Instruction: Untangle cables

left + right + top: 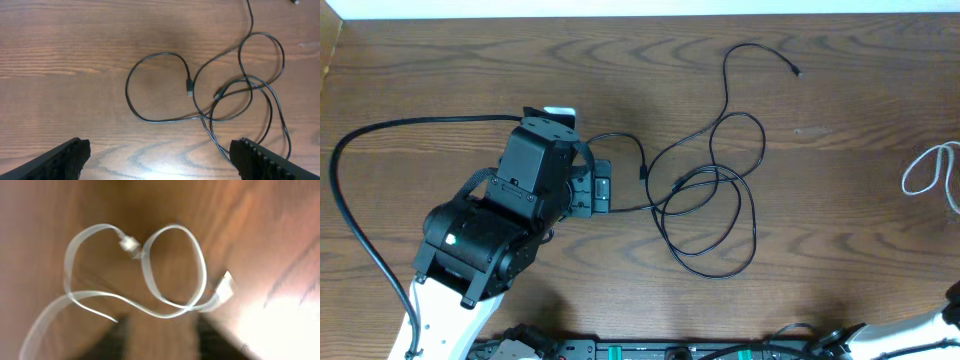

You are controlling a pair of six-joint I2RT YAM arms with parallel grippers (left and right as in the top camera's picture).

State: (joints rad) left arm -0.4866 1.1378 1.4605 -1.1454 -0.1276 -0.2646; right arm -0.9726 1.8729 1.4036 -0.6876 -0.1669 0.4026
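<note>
The black cables [718,172] lie in a loose tangle of overlapping loops at the middle of the wooden table. They also show in the left wrist view [202,116], with small plug ends inside the loops. My left gripper [604,190] is open and empty just left of the tangle, and its fingers [160,152] are spread wide above bare wood. The white cable [906,180] lies at the right edge. In the blurred right wrist view it forms two loops [186,308] with pale plug ends. My right gripper [165,340] looks open and empty above it.
A thick black robot cable [340,200] arcs across the table's left side. The right arm shows only at the bottom right corner [930,325]. Dark equipment [670,350] runs along the front edge. One black cable end [796,71] reaches toward the back.
</note>
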